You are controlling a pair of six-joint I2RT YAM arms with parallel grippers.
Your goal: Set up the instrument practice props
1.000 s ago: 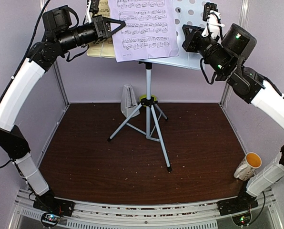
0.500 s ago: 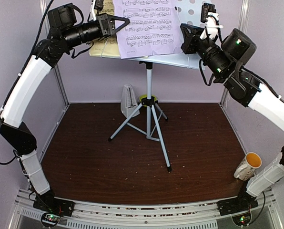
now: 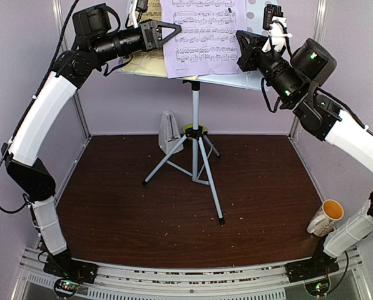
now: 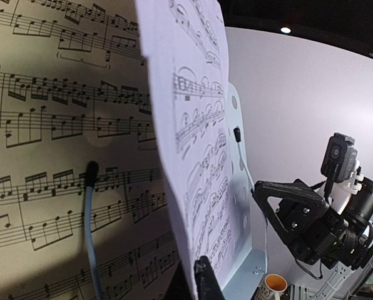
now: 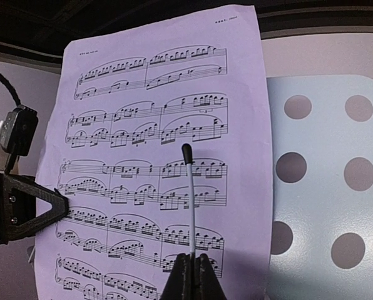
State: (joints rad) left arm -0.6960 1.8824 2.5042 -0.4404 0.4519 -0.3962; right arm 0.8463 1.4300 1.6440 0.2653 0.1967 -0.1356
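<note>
Up at the top of the overhead view the left gripper [image 3: 176,28] is closed tight on the left edge of the lilac sheet [image 3: 202,37], the paper pinched between its fingertips. From its own wrist camera that page bows away from the stand and runs down to the closed tips at the bottom of the frame. The sheet hangs in front of the white perforated desk of the music stand [image 3: 256,19], upper centre, with the yellow sheet [image 3: 146,59] lying against the desk just to its left, behind the left gripper. The right gripper [image 3: 239,39] comes in from the upper right and is closed with the stand's thin page-holder rod between its fingers. Its tips point at the lilac page near its right edge, but whether they actually touch the paper I can't make out from here. Below, the stand's grey tripod is planted mid-table [image 3: 174,212] and the small white metronome [image 3: 169,132] sits just left of the pole, at the back. A white mug [image 3: 326,217] stands at the lower right, well apart from both grippers.
</note>
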